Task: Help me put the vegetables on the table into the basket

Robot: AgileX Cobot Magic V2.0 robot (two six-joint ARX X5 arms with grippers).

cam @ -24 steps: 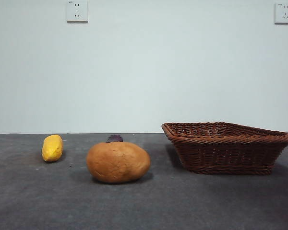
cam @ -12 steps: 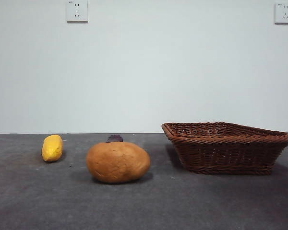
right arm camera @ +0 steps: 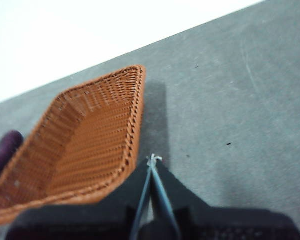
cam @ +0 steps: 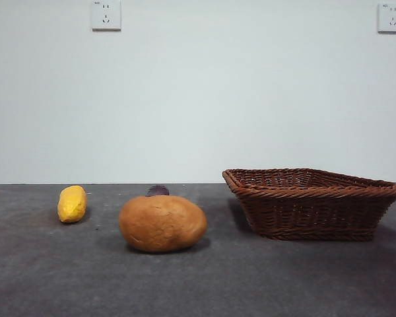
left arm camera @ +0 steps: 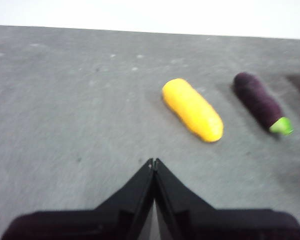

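I log no change: left gripper (left arm camera: pixel 153 162) pinched empty short of yellow vegetable (left arm camera: pixel 192 109), basket (cam: pixel 315 204) unfilled, right gripper (right arm camera: pixel 152 160) closed.

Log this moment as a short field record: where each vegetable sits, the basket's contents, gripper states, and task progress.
potato-like vegetable: large, orange-brown, on the table, beside the basket
yellow vegetable: small, on the table, farthest from the basket
purple vegetable: dark with a green tip, on the table, mostly hidden behind the potato in the front view
basket: brown wicker, nothing visible inside
left gripper: jaws shut, holding nothing, above the table near the yellow vegetable
right gripper: jaws shut, holding nothing, beside the basket
progress: no vegetable in the basket yet
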